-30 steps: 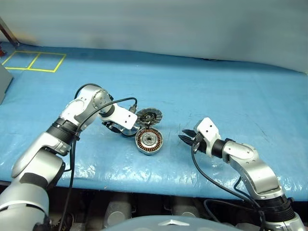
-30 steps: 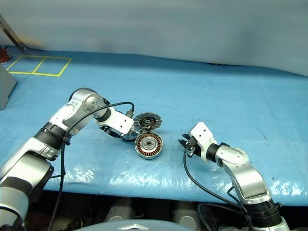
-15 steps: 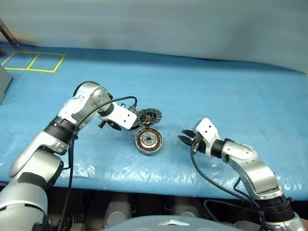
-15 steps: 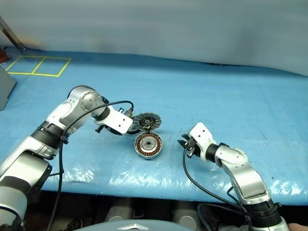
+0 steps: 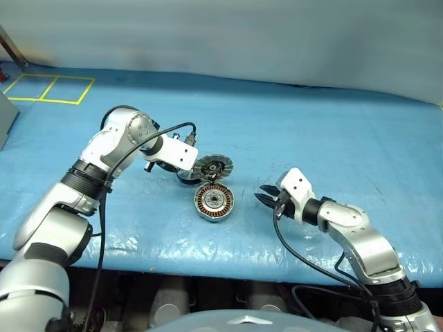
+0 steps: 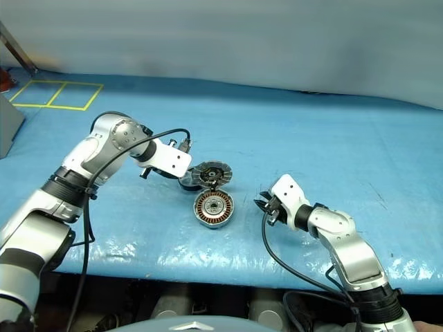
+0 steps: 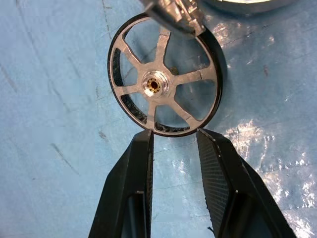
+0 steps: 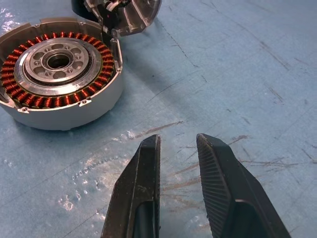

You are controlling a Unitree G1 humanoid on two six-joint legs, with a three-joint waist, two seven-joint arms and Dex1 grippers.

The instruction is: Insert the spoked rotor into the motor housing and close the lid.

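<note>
The spoked rotor point(image 7: 154, 85), a black ring with silver spokes, lies on the blue cover. My left gripper point(image 7: 173, 136) is part open above the near arc of its rim. In the head views that gripper point(image 5: 184, 173) hovers just left of the lid point(image 5: 214, 166), a grey slotted disc tilted up behind the motor housing point(image 5: 214, 201). The motor housing point(image 8: 57, 62) lies face up, copper windings around a silver hub, nothing in it. My right gripper point(image 5: 265, 197) rests low to the housing's right. It points at the housing, and its fingers point(image 8: 143, 163) stand a little apart on nothing.
A blue plastic sheet point(image 5: 332, 131) covers the whole table. Yellow tape squares point(image 5: 48, 88) mark its far left corner, and a grey box point(image 5: 4, 117) shows at the left edge. The table's front edge point(image 5: 228, 266) runs close below the housing.
My left gripper has partly closed, then risen and shifted toward the table's far side. The right arm, housing and lid have stayed put.
</note>
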